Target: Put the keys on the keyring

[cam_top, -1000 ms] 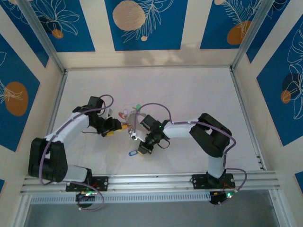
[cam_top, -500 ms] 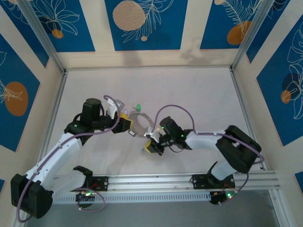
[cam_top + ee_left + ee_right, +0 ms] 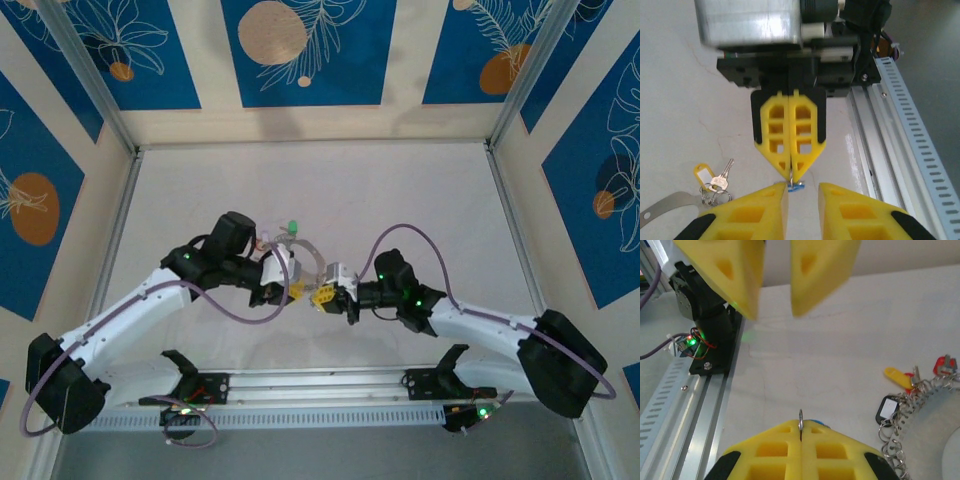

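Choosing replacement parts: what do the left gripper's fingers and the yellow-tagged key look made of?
Left gripper fingers: matte yellow plastic, likely printed; cut-out pockets show. Key: bare silvery metal, glinting. Its tag: yellow plastic, seemingly glossy, with a pale insert.

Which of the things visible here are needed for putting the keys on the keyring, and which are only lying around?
Belong to the job:
- blue-tagged key, pinched in the shut right end effector
- open left end effector
- yellow-tagged key
- red-tagged key
- keyring

Only around:
- aluminium rail
- purple cable
- patterned wall panels
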You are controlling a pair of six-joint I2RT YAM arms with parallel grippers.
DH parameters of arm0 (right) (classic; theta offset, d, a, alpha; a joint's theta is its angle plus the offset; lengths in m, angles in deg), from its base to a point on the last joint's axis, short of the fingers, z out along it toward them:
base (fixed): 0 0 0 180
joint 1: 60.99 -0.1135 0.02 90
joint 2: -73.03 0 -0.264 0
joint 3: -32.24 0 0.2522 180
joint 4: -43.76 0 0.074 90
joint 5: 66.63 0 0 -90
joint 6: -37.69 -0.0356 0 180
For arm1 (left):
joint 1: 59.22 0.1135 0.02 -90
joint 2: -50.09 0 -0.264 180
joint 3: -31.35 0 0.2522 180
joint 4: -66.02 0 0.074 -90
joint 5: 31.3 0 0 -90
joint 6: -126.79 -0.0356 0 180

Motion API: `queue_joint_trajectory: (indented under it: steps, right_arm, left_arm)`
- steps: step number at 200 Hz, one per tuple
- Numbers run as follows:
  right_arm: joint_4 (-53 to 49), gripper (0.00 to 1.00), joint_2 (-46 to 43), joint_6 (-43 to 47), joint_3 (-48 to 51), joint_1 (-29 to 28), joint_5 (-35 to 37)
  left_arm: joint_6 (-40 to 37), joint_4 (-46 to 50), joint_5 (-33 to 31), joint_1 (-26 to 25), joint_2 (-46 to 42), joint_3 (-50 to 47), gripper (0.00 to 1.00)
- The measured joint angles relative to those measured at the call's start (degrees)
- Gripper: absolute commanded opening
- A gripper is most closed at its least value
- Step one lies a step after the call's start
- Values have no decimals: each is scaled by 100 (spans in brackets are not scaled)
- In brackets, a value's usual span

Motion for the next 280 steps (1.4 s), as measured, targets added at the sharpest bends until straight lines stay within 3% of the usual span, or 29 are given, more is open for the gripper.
queue_joint_trajectory:
  steps: [64,187,241,280]
  right_arm:
    - [15,0,-280,7,17,-116,232]
    - [129,0,-411,-13,96,-184,529]
    - [247,0,-433,-59,208,-188,693]
    - [289,0,-459,-87,289,-188,782]
  left_arm:
    - [-173,-195,-284,-409,153,-87,25]
    - [284,-619,-863,-472,339,-87,25]
    - [332,-619,-887,-472,481,-85,15]
    - [328,-590,-960,-538,636,-42,15]
